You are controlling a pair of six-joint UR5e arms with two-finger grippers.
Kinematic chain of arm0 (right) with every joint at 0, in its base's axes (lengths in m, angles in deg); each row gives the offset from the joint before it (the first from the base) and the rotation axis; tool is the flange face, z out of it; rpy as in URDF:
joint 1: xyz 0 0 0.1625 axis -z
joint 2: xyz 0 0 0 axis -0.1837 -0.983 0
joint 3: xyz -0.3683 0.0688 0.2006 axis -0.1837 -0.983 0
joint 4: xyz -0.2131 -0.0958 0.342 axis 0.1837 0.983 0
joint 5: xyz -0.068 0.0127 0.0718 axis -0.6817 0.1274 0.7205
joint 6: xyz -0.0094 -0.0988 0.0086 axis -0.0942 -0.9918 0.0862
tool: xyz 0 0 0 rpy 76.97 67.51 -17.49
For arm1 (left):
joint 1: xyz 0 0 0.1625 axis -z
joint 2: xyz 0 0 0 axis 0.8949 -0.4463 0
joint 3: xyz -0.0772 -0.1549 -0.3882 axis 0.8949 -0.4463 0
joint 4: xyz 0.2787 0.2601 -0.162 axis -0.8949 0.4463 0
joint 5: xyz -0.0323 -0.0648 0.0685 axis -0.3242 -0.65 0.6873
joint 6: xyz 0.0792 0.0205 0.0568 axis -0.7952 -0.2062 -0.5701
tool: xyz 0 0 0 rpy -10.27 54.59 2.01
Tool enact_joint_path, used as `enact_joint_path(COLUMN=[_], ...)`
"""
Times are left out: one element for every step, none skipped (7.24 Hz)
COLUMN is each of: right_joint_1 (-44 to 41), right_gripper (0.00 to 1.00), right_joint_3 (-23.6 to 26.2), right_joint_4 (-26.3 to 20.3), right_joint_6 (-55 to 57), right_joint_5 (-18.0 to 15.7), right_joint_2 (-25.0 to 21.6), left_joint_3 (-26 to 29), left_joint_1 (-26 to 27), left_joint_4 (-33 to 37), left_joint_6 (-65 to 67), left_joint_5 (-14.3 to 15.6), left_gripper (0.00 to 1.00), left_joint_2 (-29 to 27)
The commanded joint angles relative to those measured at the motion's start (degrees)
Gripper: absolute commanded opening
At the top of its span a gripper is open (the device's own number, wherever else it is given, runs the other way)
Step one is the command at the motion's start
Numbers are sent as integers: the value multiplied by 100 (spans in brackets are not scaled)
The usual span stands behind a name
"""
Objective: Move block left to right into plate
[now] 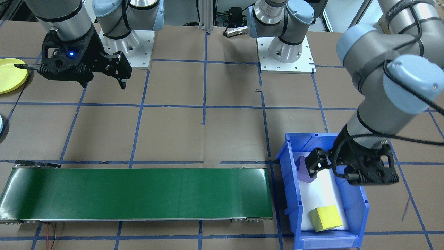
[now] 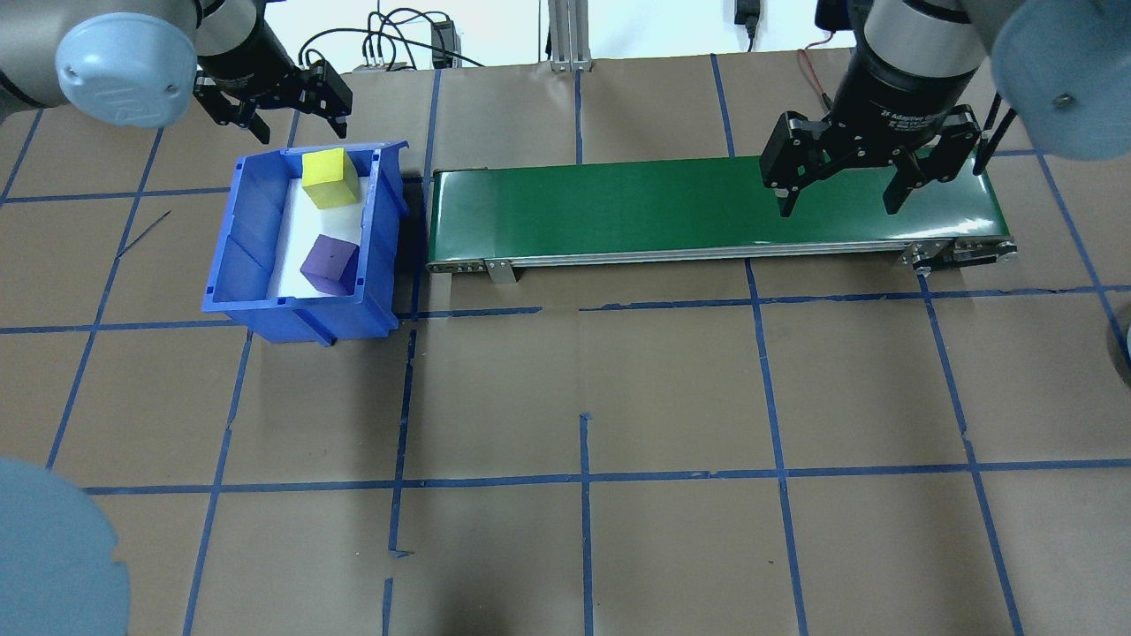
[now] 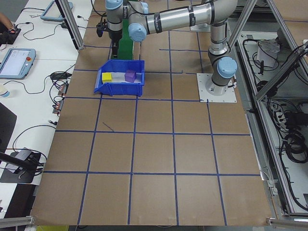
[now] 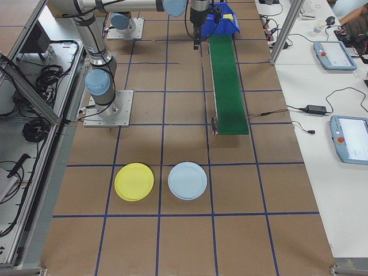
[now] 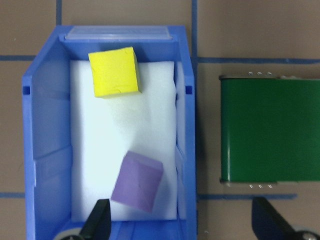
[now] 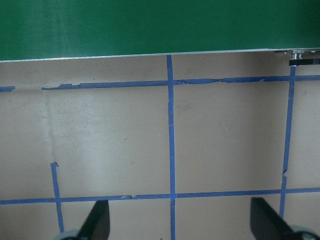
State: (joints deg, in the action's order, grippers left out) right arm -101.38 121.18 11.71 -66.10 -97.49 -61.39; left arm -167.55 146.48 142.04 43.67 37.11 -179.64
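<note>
Two blocks lie on white foam in a blue bin (image 2: 239,238): a yellow block (image 2: 330,177) at the far end and a purple block (image 2: 330,263) at the near end. My left gripper (image 2: 296,119) hangs open above the bin with nothing in it. In the left wrist view the purple block (image 5: 137,181) sits just ahead of one fingertip (image 5: 97,222), and the yellow block (image 5: 114,71) lies further off. The yellow plate (image 1: 10,74) rests on the table's far right end. My right gripper (image 2: 839,190) hovers open and empty over the table near the belt's right end.
A green conveyor belt (image 2: 707,208) runs from beside the bin toward the right gripper. A pale blue plate (image 4: 187,180) lies next to the yellow plate (image 4: 134,181). Brown table paper with blue tape lines covers the surface.
</note>
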Motion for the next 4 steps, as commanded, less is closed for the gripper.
enact_joint_path(right_joint_1=[0,0,0,0], right_gripper=[100,100,100,100], right_joint_3=[4,4,-5,4], right_joint_4=[0,0,0,0], right_joint_6=[0,0,0,0], right_joint_5=[0,0,0,0], right_joint_2=[0,0,0,0], left_joint_3=[636,516,367,165], left_joint_1=[-160,-195,-204,-213], left_joint_4=[-274,-485,-644,-1115], left_joint_6=[-70,-79,-70,-70], left_joint_5=[4,4,4,13], left_gripper=[100,100,100,100], left_joint_2=[-996,-1104,-1192,-1306])
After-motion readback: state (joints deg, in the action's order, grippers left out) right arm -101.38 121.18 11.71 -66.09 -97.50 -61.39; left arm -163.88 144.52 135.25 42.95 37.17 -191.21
